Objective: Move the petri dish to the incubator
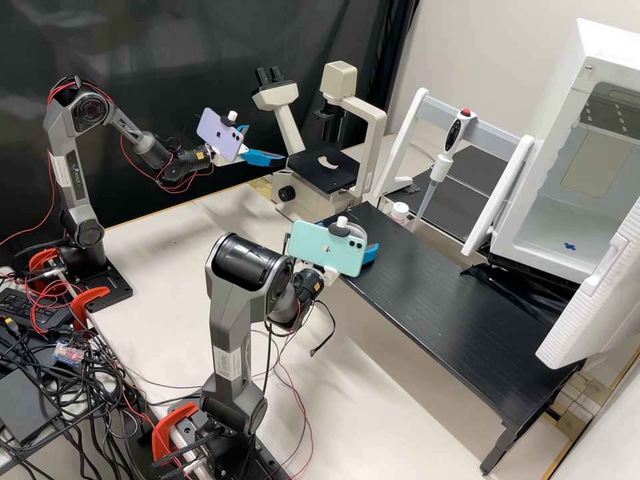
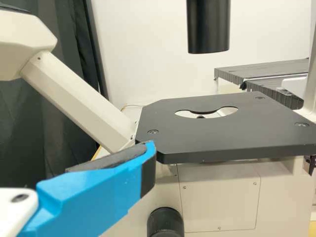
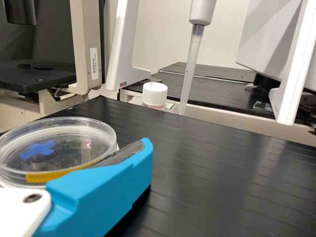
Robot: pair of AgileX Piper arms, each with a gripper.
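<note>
In the high view my left gripper [image 1: 261,145] stands open beside the microscope stage; one blue finger of this left gripper [image 2: 106,190] shows in the left wrist view. My right gripper [image 1: 371,253], partly behind the teal phone, is over the near-left end of the black platform. Clear and round, the petri dish [image 1: 357,231] lies level between its fingers. In the right wrist view the right gripper [image 3: 111,185] has a finger against the rim of the dish [image 3: 59,143], which shows a blue cross and yellow tape. At the right, the white incubator [image 1: 543,230] stands with its door open.
A cream microscope [image 1: 363,167] with a black stage [image 2: 232,133] stands at the back. Behind the black platform [image 1: 440,313] are a white-capped bottle [image 1: 400,212] and a pipette [image 1: 440,167] on a white frame. A blue cross [image 1: 570,247] marks the incubator floor.
</note>
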